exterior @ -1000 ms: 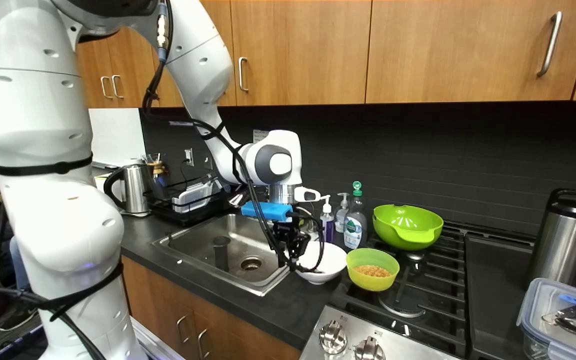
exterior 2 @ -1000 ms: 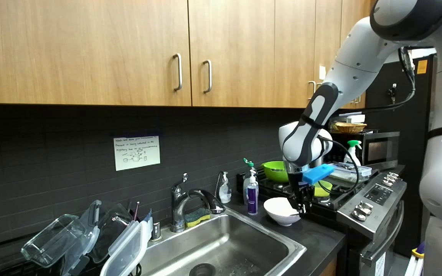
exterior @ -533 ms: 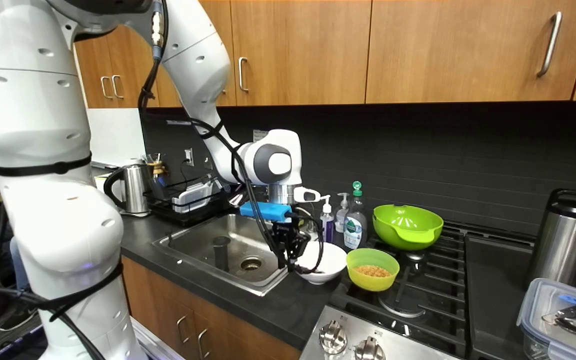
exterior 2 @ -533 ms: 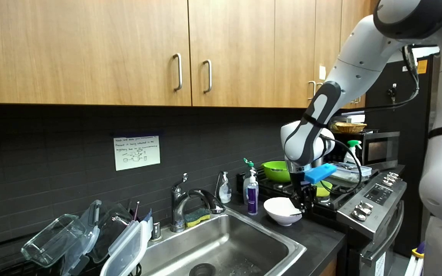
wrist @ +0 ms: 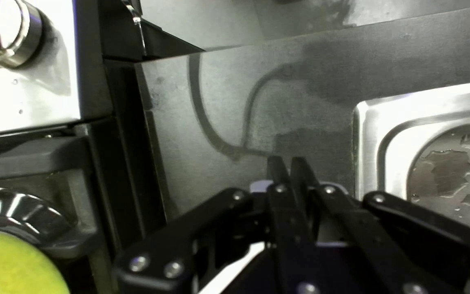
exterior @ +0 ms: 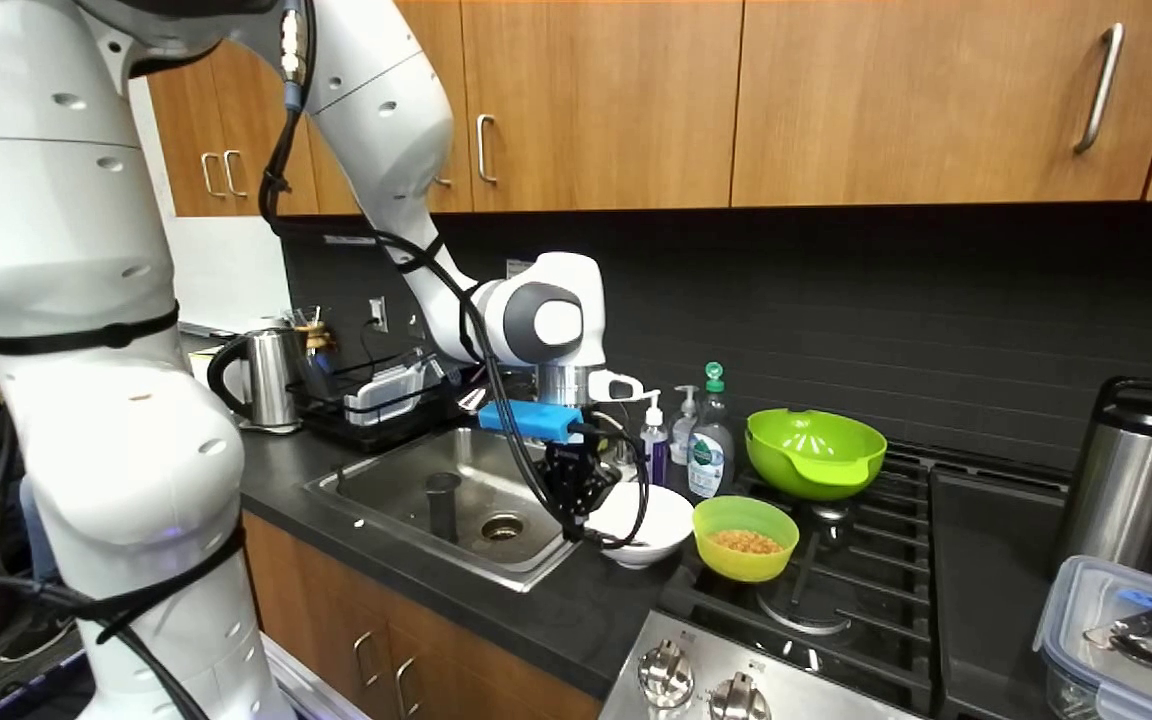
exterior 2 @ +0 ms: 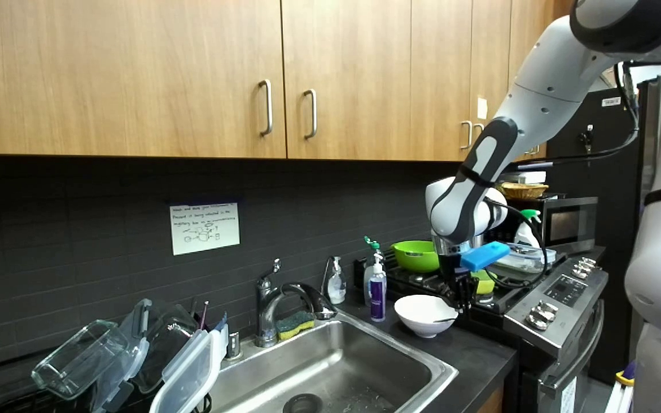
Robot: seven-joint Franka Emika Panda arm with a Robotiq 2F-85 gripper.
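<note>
You have the gripper (wrist: 287, 165) right at the white bowl (exterior 2: 416, 312), by the side of it that faces the front edge of the counter (wrist: 202, 175). Your fingers (wrist: 276, 171) stand close together, with only a narrow gap between the tips in the wrist view; you cannot tell whether something thin is pinched there, nor whether they touch the bowl's rim, which shows as a pale edge just behind them. That white bowl sits upright on the counter, and a thin dark strip (exterior 2: 445, 319), too small to identify, shows at its rim near your fingertips in an exterior view. To one side of the white bowl you have the stove (exterior: 726, 655), where a yellow-green bowl (exterior: 736, 570) with orange-brown grains (exterior: 744, 542) in it stands near the white one, and a brighter green bowl (exterior: 786, 470) stands farther from it, toward the wall. Behind the white bowl, you can see a pump bottle (exterior 2: 377, 295) of purple liquid and a green-capped bottle (exterior: 711, 450). The sink (exterior 2: 385, 367) lies on the white bowl's opposite side, and farther from the bowl that way you find the faucet (exterior 2: 293, 289), with a sponge (exterior 2: 296, 327) beside it on the bowl's side
</note>
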